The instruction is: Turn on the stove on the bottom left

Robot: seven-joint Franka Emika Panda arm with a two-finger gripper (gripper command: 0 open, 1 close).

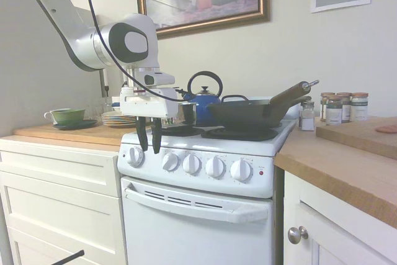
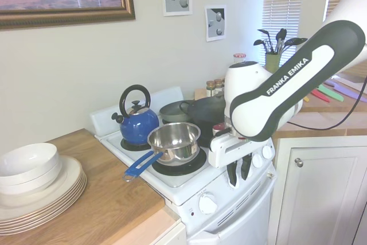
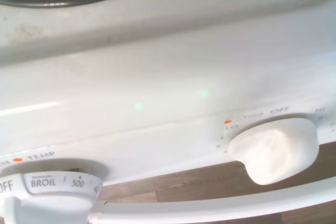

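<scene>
1. The narrow white freestanding electric stove (image 1: 205, 178) with black coil burners stands between two wood-topped benches (image 1: 347, 159)
2. The black two-finger end effector (image 1: 148, 141) hangs fingers-down in front of the stove's front edge, just above and beside the leftmost round white knob (image 1: 135, 156); its fingers stand slightly apart, gripping nothing
3. A blue kettle (image 2: 136, 121), a steel saucepan with blue handle (image 2: 172, 142) and a black skillet (image 1: 257, 113) sit on the burners
4. The wrist view shows a white knob (image 3: 273, 148) close up
</scene>
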